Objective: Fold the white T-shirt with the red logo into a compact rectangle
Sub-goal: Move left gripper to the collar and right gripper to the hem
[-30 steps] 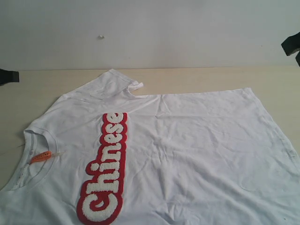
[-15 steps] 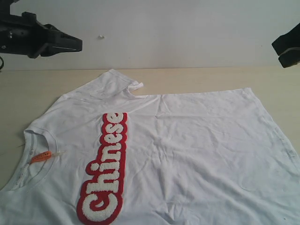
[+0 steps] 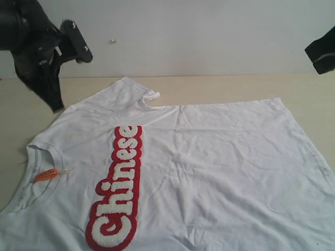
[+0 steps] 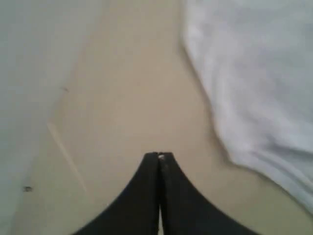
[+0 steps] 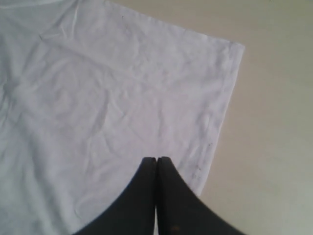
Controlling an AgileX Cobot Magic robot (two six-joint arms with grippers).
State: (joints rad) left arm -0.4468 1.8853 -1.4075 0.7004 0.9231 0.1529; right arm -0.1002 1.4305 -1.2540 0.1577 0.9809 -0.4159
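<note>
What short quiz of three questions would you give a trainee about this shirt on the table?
1. True or false: the left tool is shut and holds nothing.
2. Which view shows the red logo? A) exterior; B) left wrist; C) right wrist.
3. Fill in: the logo on the white T-shirt spells ____.

Key: 1 true; 2 A; 3 Chinese.
</note>
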